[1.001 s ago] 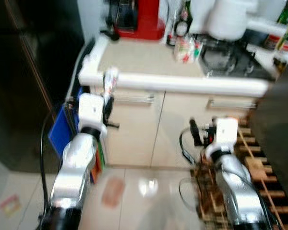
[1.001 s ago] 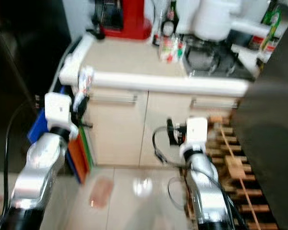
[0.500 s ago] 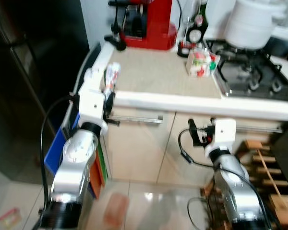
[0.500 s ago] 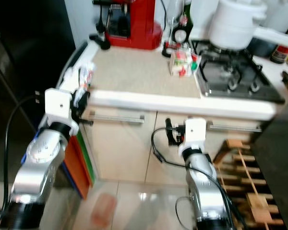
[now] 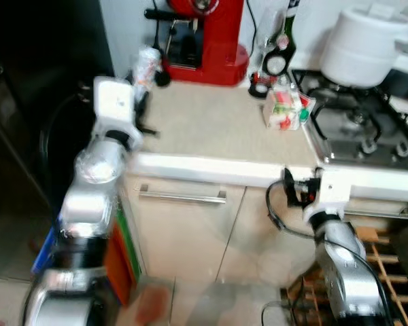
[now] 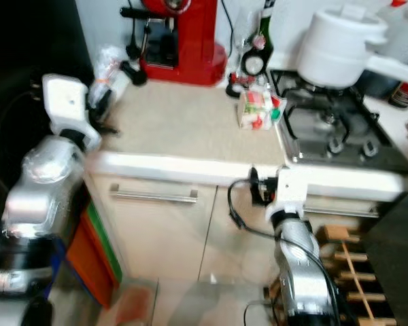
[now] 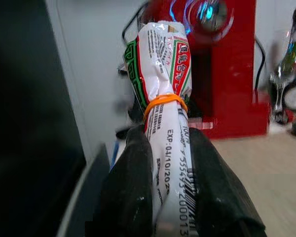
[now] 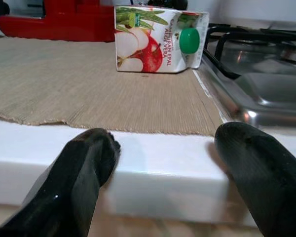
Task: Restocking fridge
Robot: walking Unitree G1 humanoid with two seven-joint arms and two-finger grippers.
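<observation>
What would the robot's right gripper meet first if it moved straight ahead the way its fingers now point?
Most likely the white front edge of the countertop: the open right gripper sits level with it, fingers either side. The apple juice carton stands further back on the beige mat, above that line, though depth is hard to judge.

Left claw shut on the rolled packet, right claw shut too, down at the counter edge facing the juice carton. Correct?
Not quite: the right claw is open, its fingers spread wide apart, as the right wrist view shows. The rest holds: the left claw is shut on the rolled packet, and the right sits at the counter edge facing the juice carton.
</observation>
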